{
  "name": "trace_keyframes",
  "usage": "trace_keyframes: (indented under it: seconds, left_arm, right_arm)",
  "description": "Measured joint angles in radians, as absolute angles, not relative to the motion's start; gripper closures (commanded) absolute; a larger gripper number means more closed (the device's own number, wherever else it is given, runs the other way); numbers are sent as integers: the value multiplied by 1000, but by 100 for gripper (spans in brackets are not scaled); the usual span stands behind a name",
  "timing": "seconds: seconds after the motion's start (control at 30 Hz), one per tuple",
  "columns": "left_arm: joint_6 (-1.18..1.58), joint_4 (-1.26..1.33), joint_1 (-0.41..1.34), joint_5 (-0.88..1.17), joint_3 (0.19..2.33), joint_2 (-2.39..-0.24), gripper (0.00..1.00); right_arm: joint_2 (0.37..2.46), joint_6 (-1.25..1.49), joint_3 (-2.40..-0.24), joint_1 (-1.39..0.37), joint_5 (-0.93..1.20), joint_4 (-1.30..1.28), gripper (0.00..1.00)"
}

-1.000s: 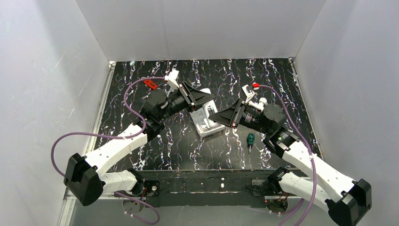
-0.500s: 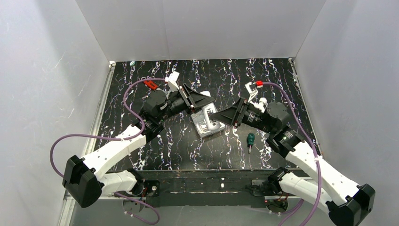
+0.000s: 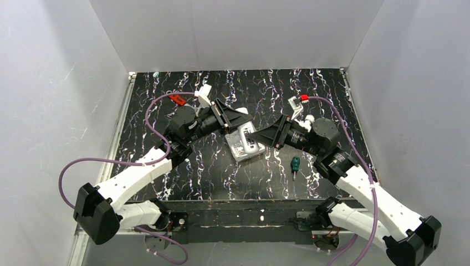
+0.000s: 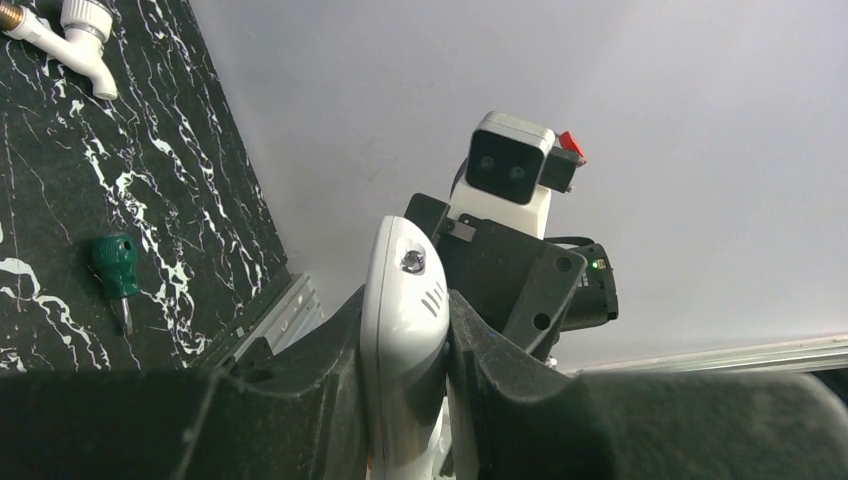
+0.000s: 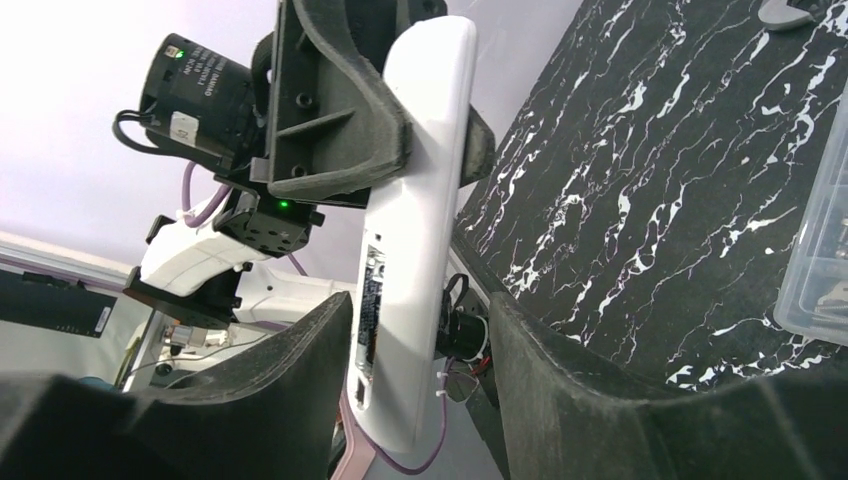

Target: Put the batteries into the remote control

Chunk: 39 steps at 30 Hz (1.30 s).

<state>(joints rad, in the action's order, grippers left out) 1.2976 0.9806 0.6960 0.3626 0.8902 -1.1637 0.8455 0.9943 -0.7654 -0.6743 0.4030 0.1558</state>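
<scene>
The white remote control (image 4: 402, 330) is clamped on edge between my left gripper's (image 4: 405, 380) black fingers and held above the table. It also shows in the top view (image 3: 247, 134) over the clear box. In the right wrist view the remote control (image 5: 420, 210) stands upright, its open back with a label facing left. My right gripper (image 5: 420, 400) is open, its fingers (image 5: 600, 400) straddling the remote's lower end with a gap on the right side. In the top view the left gripper (image 3: 243, 121) and right gripper (image 3: 256, 136) meet tip to tip. No batteries are visible.
A clear plastic compartment box (image 3: 243, 149) lies under the grippers, its corner also in the right wrist view (image 5: 820, 250). A green-handled screwdriver (image 3: 295, 164) lies right of it. A red object (image 3: 177, 99) lies at the back left. A white tap-like part (image 4: 85, 30) lies on the black marbled table (image 3: 210, 172).
My right gripper has barely moved, and its fingers still sit around the remote's end. The left arm has barely moved.
</scene>
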Motion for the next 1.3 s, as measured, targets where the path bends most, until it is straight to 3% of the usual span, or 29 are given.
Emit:
trace_keyframes:
  seconds: [0.67,1.1,1.2,1.3]
  left_arm:
    - [1283,952,696,365,890,-1164,100]
    - [1269,934,696,367,890,-1164,100]
    - [1267,934,696,372,890,-1164,100]
    - [1266,935,696,374,890,-1164,100]
  right_arm:
    - [879,991,-776,-674,415,143,48]
    - [908,938,-836,-674,423,64,62]
    - [909,933,-845,-674,422,43,60]
    - [910,923,-857,-674,423,24,52]
